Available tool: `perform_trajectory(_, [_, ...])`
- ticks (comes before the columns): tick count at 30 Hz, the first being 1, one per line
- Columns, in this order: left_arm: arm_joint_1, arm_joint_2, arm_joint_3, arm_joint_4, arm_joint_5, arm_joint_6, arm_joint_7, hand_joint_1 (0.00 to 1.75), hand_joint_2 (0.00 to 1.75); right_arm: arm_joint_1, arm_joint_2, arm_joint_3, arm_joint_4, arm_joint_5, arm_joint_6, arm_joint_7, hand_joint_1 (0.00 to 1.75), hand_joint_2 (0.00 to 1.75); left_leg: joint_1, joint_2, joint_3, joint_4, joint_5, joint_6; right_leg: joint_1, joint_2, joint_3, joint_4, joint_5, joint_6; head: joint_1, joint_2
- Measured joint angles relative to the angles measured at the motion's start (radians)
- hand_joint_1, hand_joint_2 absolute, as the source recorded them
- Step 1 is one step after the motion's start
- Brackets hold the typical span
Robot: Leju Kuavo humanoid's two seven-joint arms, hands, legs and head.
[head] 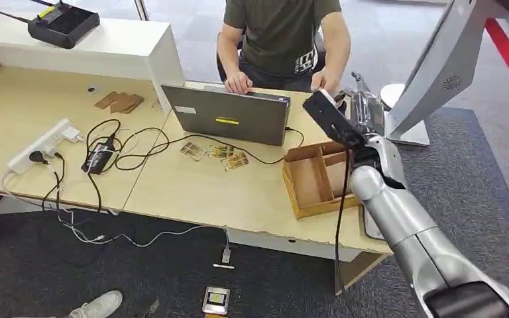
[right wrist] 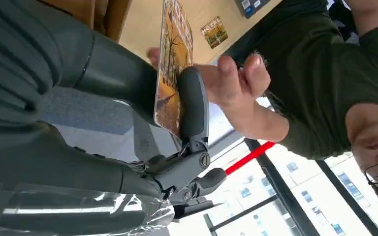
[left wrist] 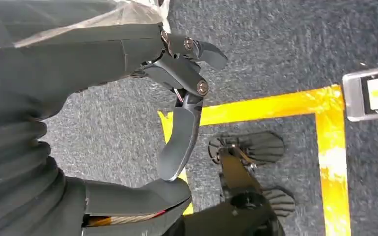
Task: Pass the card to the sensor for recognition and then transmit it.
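My right hand (head: 364, 109) reaches out over the desk's far right corner toward a seated person (head: 282, 33). It pinches a card with an autumn picture (right wrist: 173, 59) between the thumb and a dark finger (right wrist: 193, 103). The person's hand (right wrist: 231, 81) is up against the card's far side, fingers bent around its edge. In the head view that hand (head: 325, 83) sits just left of mine. A grey slanted kiosk panel (head: 437, 66) stands to the right of my hand. My left hand (left wrist: 177, 123) hangs over the floor, one finger bent down to the thumb, holding nothing.
An open-top wooden tray (head: 315, 175) sits under my right forearm. A laptop (head: 228, 116), several picture cards (head: 215, 154), a power strip (head: 43, 146) and cables lie on the desk. A small card-like item (head: 216, 299) lies on the carpet by yellow floor tape (left wrist: 275, 105).
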Motion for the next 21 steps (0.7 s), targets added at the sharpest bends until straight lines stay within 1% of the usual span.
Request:
perform_trajectory(8, [-0.009,-0.018,-0.003,0.0,0.002,-0.008,0.009,0.0,1.75,-0.062,0.053,0.003,0.087,0.018,0.004,0.016,1.75,1.75,0.0,0.0,0.0,0.0,0.0,0.0,0.0,0.0,-0.001,0.0,0.0,0.0,0.0,0.0])
perform_trajectory(13, [-0.012,-0.024,-0.003,0.0,0.003,-0.009,0.01,0.0,1.75,-0.08,0.072,0.008,0.127,0.028,0.004,0.018,1.75,1.75,0.0,0.0,0.0,0.0,0.0,0.0,0.0,0.0,0.0,0.0,0.0,0.0,0.0,0.0])
perform_trajectory(14, [-0.012,-0.025,-0.003,0.0,0.003,-0.01,0.01,0.0,1.75,-0.082,0.074,0.01,0.131,0.031,0.004,0.018,0.72,1.75,0.0,0.0,0.0,0.0,0.0,0.0,0.0,0.0,0.0,0.0,0.0,0.0,0.0,0.0])
perform_trajectory(15, [-0.012,-0.026,-0.003,0.0,0.003,-0.01,0.01,0.0,1.75,-0.084,0.077,0.011,0.136,0.032,0.004,0.018,0.19,1.75,0.0,0.0,0.0,0.0,0.0,0.0,0.0,0.0,-0.001,0.0,0.0,0.0,0.0,0.0])
perform_trajectory(16, [-0.012,-0.027,-0.003,0.0,0.004,-0.01,0.01,0.0,1.75,-0.085,0.079,0.012,0.14,0.035,0.007,0.018,0.0,1.75,0.0,0.0,0.0,0.0,0.0,0.0,0.0,0.0,0.0,0.0,0.0,0.0,0.0,0.0])
perform_trajectory(19, [-0.013,-0.028,-0.003,0.0,0.006,-0.011,0.01,0.0,1.75,-0.089,0.087,0.017,0.15,0.064,0.016,0.019,0.0,1.75,0.0,0.0,0.0,0.0,0.0,0.0,0.0,0.0,-0.001,0.0,0.0,0.0,0.0,0.0])
perform_trajectory(21, [-0.013,-0.028,-0.003,0.0,0.008,-0.011,0.01,0.0,1.75,-0.094,0.092,0.022,0.155,0.121,0.022,0.033,0.0,1.75,0.0,0.0,0.0,0.0,0.0,0.0,0.0,0.0,-0.001,0.0,0.0,0.0,0.0,0.0])
